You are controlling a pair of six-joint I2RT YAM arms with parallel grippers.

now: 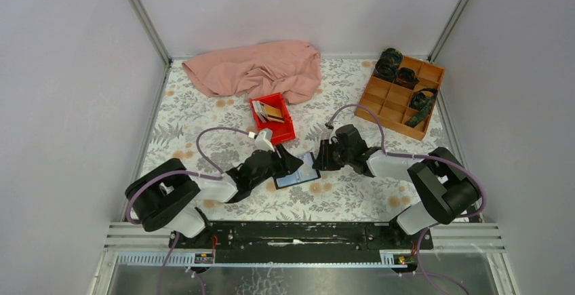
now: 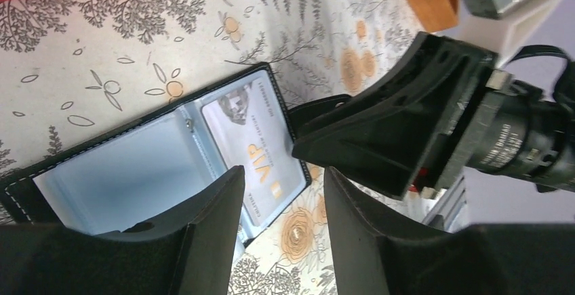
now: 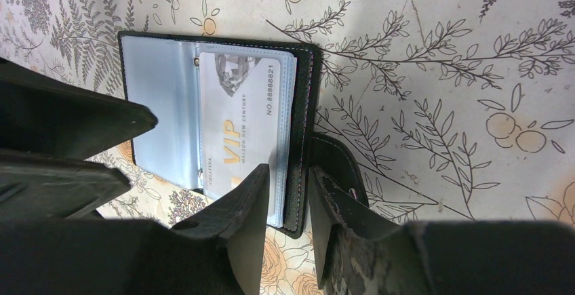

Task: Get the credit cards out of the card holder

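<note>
Top external view: black bifold card holder with blue inner pockets (image 1: 296, 173) lay spread open on the floral-patterned bench (image 1: 352, 197), between the left tool (image 1: 281, 163) and the right tool (image 1: 324, 156). Beyond the left tool sat a small red plastic tray (image 1: 283, 132) with a few loose cards (image 1: 269, 110) in it.

Left wrist view: left tool (image 2: 283, 180) was open and empty, jaws apart over the near edge of the holder (image 2: 122, 173). One white-silver plastic card with gold VIP lettering (image 2: 254, 146) sat in the pocket just ahead of the jaws. The other pocket looked empty.

Right wrist view: right tool (image 3: 289, 173) stood with jaws partly open, perhaps on a thin edge. It straddled the holder's black border, one finger (image 3: 247, 207) over the card's end (image 3: 247, 119) and the other finger outside by the black strap. It looked like a hold-down or a pinch, though contact pressure was not clear.

Step in hand, my read: pull the last card.
- The right tool should pin the cover only. Its inner finger overlapped the card and could trap it.
- The left tool should come in low and catch the card's exposed edge at the pocket mouth.
- The card should slide along the pocket's axis, not lift straight up, or the whole holder would come up with it.
- The plastic sleeve looked slick and the card thin, so a shallow grip would likely slip.
</note>
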